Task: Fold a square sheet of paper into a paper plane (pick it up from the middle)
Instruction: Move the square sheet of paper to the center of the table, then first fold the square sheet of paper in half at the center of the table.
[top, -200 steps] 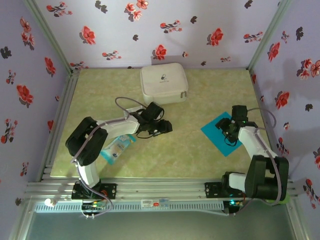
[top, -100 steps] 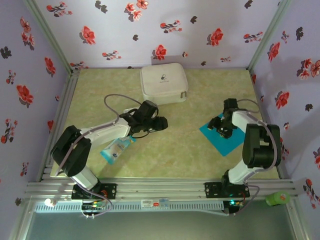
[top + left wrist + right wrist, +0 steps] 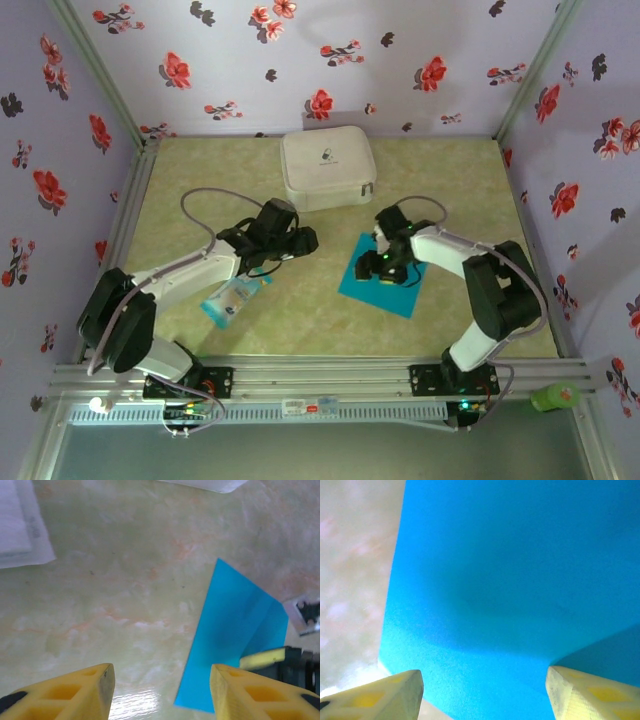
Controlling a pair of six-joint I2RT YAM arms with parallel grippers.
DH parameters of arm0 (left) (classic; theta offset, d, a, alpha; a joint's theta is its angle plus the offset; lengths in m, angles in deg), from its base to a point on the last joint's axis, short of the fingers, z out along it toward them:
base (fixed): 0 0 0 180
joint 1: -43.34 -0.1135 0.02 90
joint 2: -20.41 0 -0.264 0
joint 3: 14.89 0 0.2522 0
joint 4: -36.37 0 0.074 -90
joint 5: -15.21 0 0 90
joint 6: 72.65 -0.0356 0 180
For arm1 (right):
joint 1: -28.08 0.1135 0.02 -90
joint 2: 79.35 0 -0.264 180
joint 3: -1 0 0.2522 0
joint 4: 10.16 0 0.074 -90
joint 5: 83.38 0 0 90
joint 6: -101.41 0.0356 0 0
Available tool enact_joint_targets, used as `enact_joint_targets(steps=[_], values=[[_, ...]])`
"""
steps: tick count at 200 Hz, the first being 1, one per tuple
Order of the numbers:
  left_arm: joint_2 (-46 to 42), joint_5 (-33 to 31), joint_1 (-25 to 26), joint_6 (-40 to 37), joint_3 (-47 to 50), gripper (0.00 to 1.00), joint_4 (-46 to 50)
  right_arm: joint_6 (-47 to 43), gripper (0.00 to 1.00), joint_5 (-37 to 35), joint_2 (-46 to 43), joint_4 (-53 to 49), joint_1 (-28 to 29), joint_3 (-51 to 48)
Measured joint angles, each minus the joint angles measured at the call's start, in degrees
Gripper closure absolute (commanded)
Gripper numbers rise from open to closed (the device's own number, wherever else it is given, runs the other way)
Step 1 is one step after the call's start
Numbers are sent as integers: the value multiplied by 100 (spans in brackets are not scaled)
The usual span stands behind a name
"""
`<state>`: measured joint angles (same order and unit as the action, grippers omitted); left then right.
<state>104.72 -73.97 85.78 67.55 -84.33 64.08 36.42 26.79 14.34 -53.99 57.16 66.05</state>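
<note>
The right arm (image 3: 450, 248) bends leftward, jaws wide over the square sheet of paper (image 3: 375, 292). The left jaws stand wide and empty; that wrist view shows the sheet's crease (image 3: 260, 620).

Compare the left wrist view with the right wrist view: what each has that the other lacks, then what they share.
Left wrist: the left claw, open over the table, and a white object's edge at upper left. Right wrist: a close-up of the square sheet of paper between the spread fingers of the right claw. Shared: that blue sheet, the greenish table, and the right claw.
</note>
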Motion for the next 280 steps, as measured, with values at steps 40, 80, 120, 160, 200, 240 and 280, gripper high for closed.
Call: enact_joint_targets(steps=[40,80,120,160,200,240,280], values=[[-249,-83,-157,4,90,46,157,511,32,275,487,459,1237,417],[-479,-103,-223,4,144,46,260,721,29,389,562,802,1517,566],[-286,-81,-184,2,-2,47,595,807,28,-9,-675,791,1134,164],[1088,-57,262,-264,-1270,45,1335,1373,27,-706,-2116,769,-387,-1032],[2592,-120,957,-621,-2863,38,2433,1770,23,-1025,-2938,654,-699,-1589],[3338,-129,1239,-905,-3703,33,3228,1971,22,-1075,-3126,732,-745,-1665],[3582,-127,1246,-951,-3794,31,3539,2009,18,-824,-3053,1025,-745,-1773]])
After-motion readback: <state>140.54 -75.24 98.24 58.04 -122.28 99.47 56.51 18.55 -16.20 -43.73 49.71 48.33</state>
